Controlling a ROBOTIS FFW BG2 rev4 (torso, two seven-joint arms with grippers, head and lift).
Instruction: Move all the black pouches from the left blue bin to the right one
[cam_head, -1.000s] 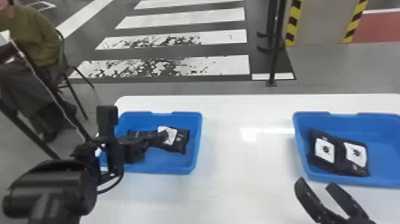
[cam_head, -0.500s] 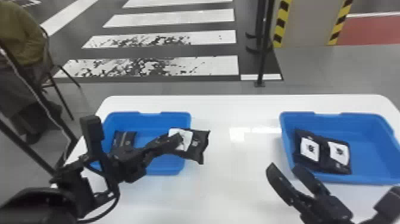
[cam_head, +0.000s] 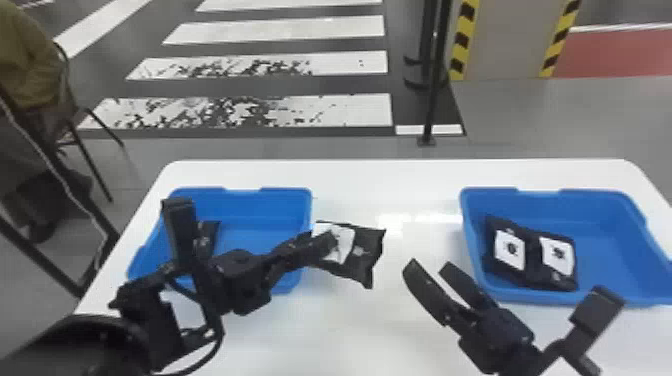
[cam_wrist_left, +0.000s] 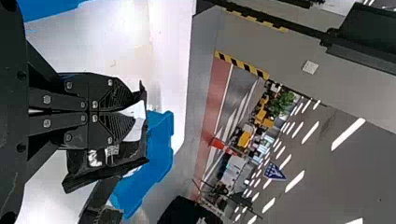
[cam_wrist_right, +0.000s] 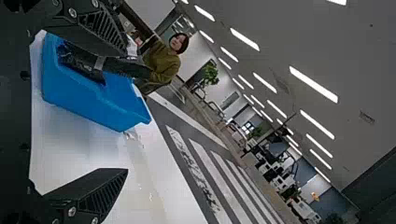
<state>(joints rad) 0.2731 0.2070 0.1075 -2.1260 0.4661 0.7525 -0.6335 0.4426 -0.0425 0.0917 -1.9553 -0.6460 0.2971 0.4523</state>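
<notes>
Pouch (cam_head: 369, 250) is pinched in the left gripper (cam_head: 329, 243), long axis pretty much side to side, white label (cam_head: 346, 238) up; right gripper's (cam_head: 429, 266) spread wide.

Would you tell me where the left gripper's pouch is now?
In the head view, the pouch is above the table, just right of the left bin, in the left gripper.

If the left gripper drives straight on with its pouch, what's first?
Likely the right bin, at its far left corner; the left gripper might pass over or beside it, depth being unclear.
</notes>
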